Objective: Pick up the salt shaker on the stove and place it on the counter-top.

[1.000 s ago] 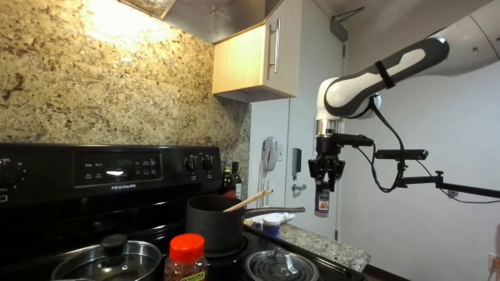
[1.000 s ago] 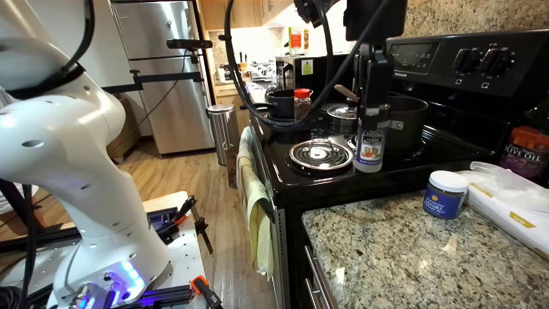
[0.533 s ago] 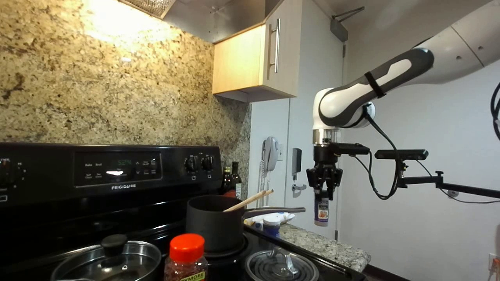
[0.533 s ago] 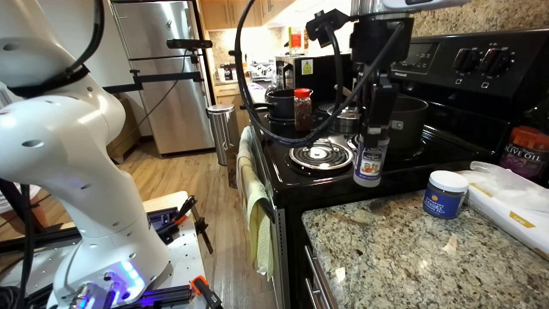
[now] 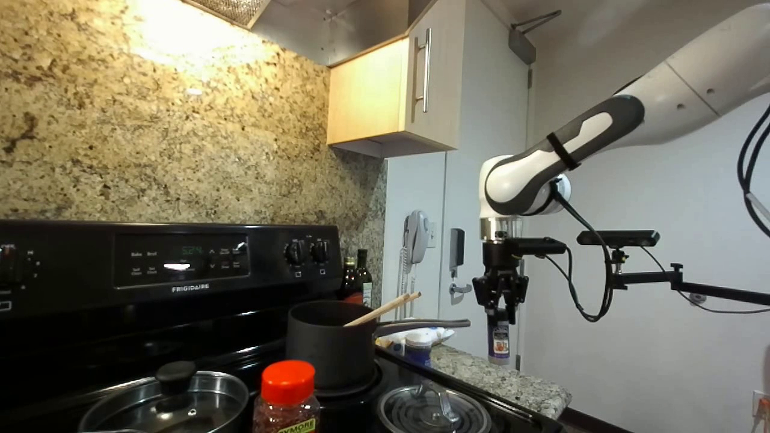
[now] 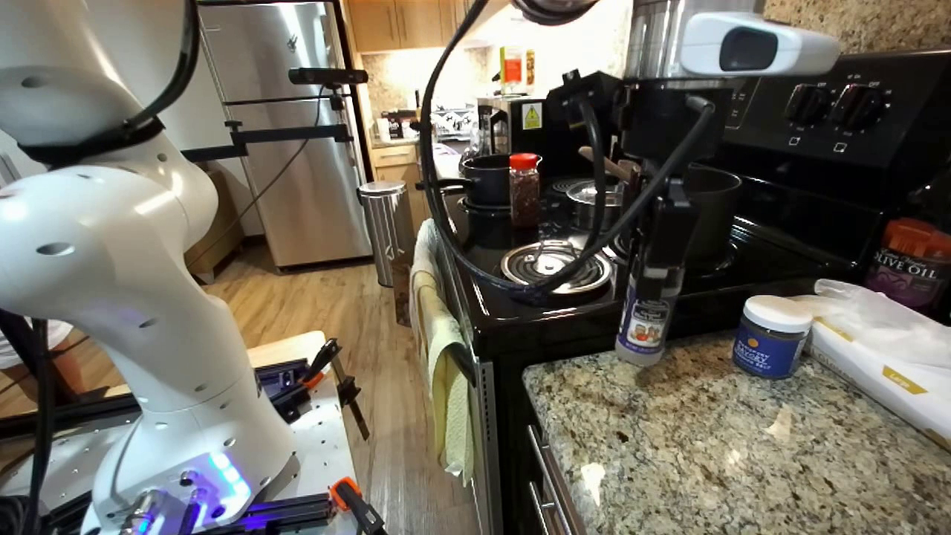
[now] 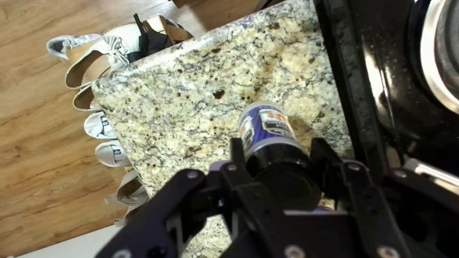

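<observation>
Placing's likely being done: the shaker is pinched by the gripper over the counter-top, contact can't be confirmed tbh. Next it should be eased down upright, then released.

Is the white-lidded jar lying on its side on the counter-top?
No, in an exterior view the jar stands upright on the counter-top, its white lid facing up.
</observation>
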